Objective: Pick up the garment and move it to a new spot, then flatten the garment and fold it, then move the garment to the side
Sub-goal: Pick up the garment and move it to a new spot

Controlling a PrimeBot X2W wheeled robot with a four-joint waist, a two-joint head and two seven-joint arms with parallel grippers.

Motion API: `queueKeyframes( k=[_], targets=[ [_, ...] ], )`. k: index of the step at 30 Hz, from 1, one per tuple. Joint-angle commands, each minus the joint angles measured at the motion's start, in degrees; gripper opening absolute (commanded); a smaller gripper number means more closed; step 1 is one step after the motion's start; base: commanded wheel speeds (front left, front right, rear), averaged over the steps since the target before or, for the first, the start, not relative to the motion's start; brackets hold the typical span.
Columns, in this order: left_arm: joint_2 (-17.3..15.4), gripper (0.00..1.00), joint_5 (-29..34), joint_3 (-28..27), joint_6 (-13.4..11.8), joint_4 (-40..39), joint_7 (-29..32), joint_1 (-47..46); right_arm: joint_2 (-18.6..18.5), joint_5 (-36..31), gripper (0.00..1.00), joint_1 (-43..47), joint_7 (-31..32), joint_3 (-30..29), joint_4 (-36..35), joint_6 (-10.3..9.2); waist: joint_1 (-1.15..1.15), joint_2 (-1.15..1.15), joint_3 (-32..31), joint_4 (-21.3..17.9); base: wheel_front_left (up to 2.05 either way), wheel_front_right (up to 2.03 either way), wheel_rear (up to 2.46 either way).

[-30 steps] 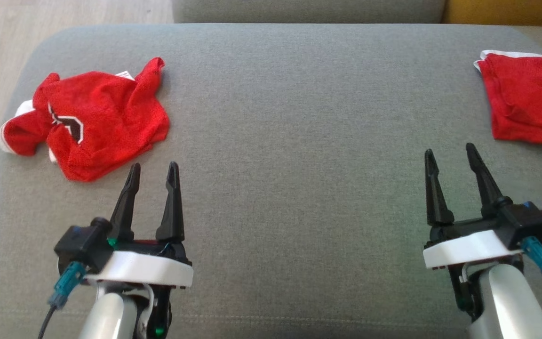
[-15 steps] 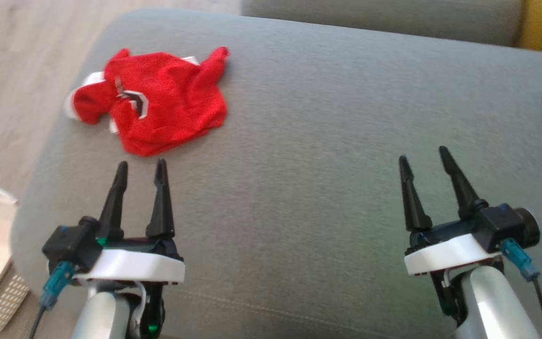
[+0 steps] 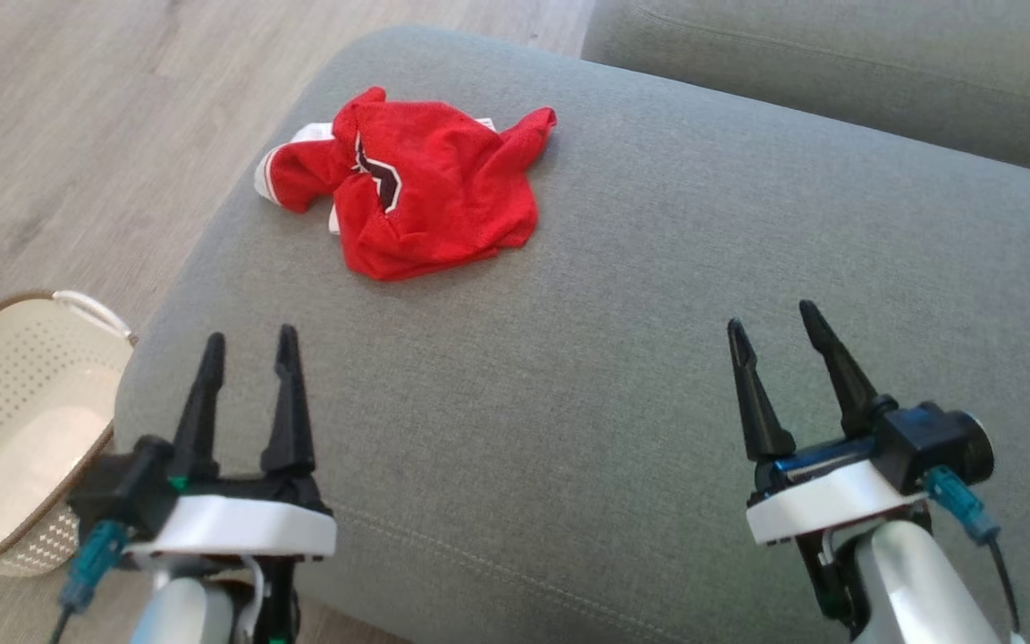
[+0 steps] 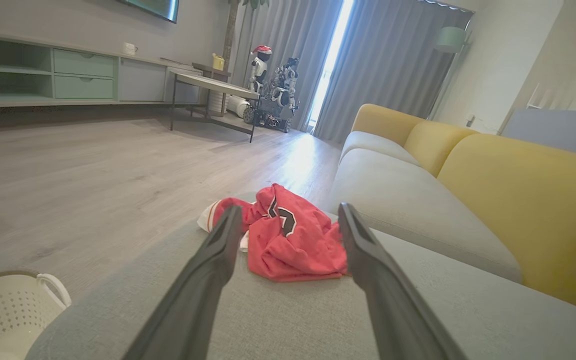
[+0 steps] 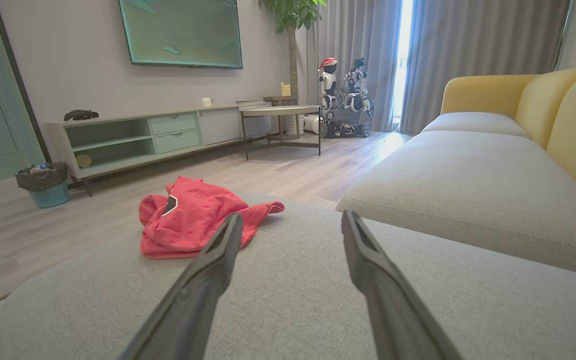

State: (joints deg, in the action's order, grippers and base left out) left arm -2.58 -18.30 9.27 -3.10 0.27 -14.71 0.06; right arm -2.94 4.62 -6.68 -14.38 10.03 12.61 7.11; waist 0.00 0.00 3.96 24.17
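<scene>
A crumpled red garment (image 3: pixel 430 197) with white trim and a black-and-white emblem lies near the far left corner of the grey cushion (image 3: pixel 658 313). In the left wrist view the garment (image 4: pixel 293 240) sits straight ahead between the fingers, some way off. In the right wrist view the garment (image 5: pixel 193 215) lies ahead and to the left. My left gripper (image 3: pixel 249 344) hovers open over the cushion's near left edge, nothing between its fingers. My right gripper (image 3: pixel 774 320) hovers open at the near right, also empty.
A cream perforated basket (image 3: pixel 5 429) stands on the wooden floor (image 3: pixel 77 134) left of the cushion. Another grey cushion (image 3: pixel 837 72) borders the far right. Yellow sofa backs (image 4: pixel 518 190), a side table (image 4: pixel 213 100) and a low cabinet (image 5: pixel 143 135) stand beyond.
The camera has turned left: the garment has shifted toward the picture's centre, the second red cloth at the right has left view, and the basket has come in. Both grippers stay open.
</scene>
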Motion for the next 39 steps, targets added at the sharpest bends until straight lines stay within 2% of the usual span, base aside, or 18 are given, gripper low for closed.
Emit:
queueKeyframes(
  k=[1, 9, 13, 19, 26, 31, 39],
  targets=[
    [-0.3, 1.0, 0.2, -2.6, -0.4, -2.2, -0.3, -1.7, 0.1, 0.2, 1.0, -0.7, -0.6, 1.4, -1.4, 0.37, 0.0, 0.0, 0.1, 0.1, 0.0, 0.0, 0.0],
    [-0.3, 1.0, 1.4, -5.6, -0.2, -1.8, -0.3, -2.9, 0.1, -0.4, 1.0, -1.5, -0.6, 1.9, -1.0, 0.37, 0.0, 0.0, 1.9, -1.6, 0.0, 0.0, 0.0],
    [-0.3, 1.0, 1.7, -7.6, 1.5, 0.8, -0.3, -6.2, 0.1, -1.4, 1.0, -2.7, -0.5, 1.5, -1.7, 0.37, 0.0, 0.0, 4.9, -3.6, 0.0, 0.0, 0.0],
    [-2.0, 1.0, 2.0, -9.7, 3.1, 11.6, 0.4, -15.9, 0.1, -3.2, 1.0, -5.4, 0.5, 0.6, -4.2, 0.37, 0.0, 0.0, 11.2, -7.3, 0.0, 0.0, 0.0],
    [-6.6, 1.0, -0.1, -11.6, 4.2, 22.7, 7.0, -31.2, 0.1, -4.6, 1.0, -8.4, 2.1, 1.2, -9.2, 0.37, 0.0, 0.0, 18.4, -11.6, 0.0, 0.0, 0.0],
    [-9.7, 1.0, -1.0, -13.0, 3.2, 32.1, 12.6, -39.2, 0.1, -5.0, 1.0, -10.1, 2.7, 1.2, -11.3, 0.37, 0.0, 0.0, 21.7, -14.5, 0.0, 0.0, 0.0],
    [-11.6, 1.0, -0.5, -13.2, 1.1, 42.9, 12.8, -46.3, 0.1, -5.0, 1.0, -10.1, 2.5, 1.2, -12.0, 0.37, 0.0, 0.0, 23.6, -16.3, 0.0, 0.0, 0.0]
  ],
)
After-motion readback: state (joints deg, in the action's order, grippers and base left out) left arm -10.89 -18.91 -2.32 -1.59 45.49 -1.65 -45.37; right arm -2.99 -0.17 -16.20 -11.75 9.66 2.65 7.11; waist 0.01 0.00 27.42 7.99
